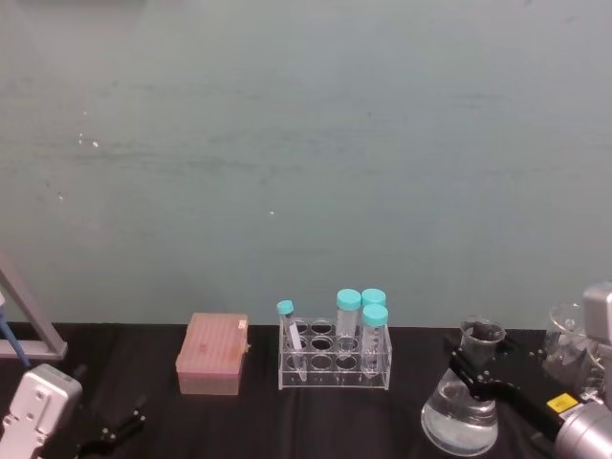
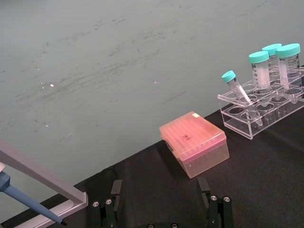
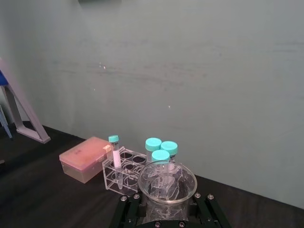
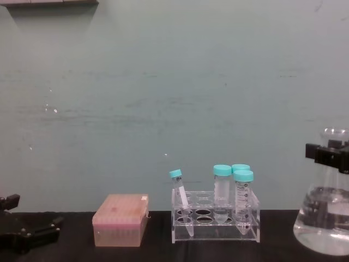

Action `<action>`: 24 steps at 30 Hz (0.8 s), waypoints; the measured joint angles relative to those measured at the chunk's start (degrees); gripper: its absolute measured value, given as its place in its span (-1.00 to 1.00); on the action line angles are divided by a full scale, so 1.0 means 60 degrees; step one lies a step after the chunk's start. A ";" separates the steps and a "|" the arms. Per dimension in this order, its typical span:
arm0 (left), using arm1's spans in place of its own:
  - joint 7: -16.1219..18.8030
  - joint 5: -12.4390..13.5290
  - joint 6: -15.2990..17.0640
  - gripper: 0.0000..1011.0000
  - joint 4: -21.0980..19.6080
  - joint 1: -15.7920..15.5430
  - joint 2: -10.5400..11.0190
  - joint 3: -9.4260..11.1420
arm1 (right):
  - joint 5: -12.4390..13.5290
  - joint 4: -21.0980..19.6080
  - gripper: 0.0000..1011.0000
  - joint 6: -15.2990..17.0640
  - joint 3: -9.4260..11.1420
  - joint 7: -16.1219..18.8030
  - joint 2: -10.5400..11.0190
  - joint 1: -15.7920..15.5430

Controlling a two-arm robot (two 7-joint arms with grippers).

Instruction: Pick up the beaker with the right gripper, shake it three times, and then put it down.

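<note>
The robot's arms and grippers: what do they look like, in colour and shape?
The right gripper is a black, blocky clamp with angular jaws, small silver screws and a yellow label, on a silver-grey round wrist. The left gripper has thin black fingers with silver screws, fixed to a light grey, boxy housing.

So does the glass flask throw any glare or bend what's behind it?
Head view: pale highlights on the beaker, the right gripper clamped round its neck; left gripper parked open at lower left. Right wrist view: the teal-capped tubes look warped through the glass. Chest view: wall evenly lit, no hard shadows.
</note>
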 joint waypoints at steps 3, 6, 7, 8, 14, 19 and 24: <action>0.0000 0.0000 0.0000 0.98 0.0000 0.0000 0.0000 0.0000 | -0.0085 0.0112 -0.11 0.0101 -0.0123 -0.0066 -0.0012 0.0095; 0.0000 0.0000 0.0000 0.98 0.0000 0.0000 0.0000 0.0001 | -0.0173 0.0259 -0.11 0.0155 -0.0229 -0.0110 -0.0022 0.0186; 0.0000 0.0000 0.0000 0.98 0.0000 0.0000 0.0000 0.0001 | -0.0173 0.0373 -0.11 0.0213 -0.0257 -0.0121 -0.0060 0.0231; 0.0000 0.0000 0.0000 0.98 0.0000 0.0000 0.0000 0.0001 | -0.0163 0.0433 -0.11 0.0238 -0.0263 -0.0123 -0.0082 0.0249; 0.0000 0.0000 0.0000 0.98 0.0000 0.0000 0.0000 0.0001 | -0.0123 0.0829 -0.11 -0.0085 -0.0326 0.0023 -0.0160 0.0367; 0.0000 0.0000 0.0000 0.98 0.0000 0.0000 0.0000 0.0001 | 0.0067 0.1238 -0.11 -0.0668 -0.0334 0.0352 -0.0208 0.0442; 0.0000 0.0000 0.0000 0.98 0.0000 -0.0001 0.0000 0.0001 | 0.0270 0.1512 -0.11 -0.0892 -0.0364 0.0604 -0.0208 0.0484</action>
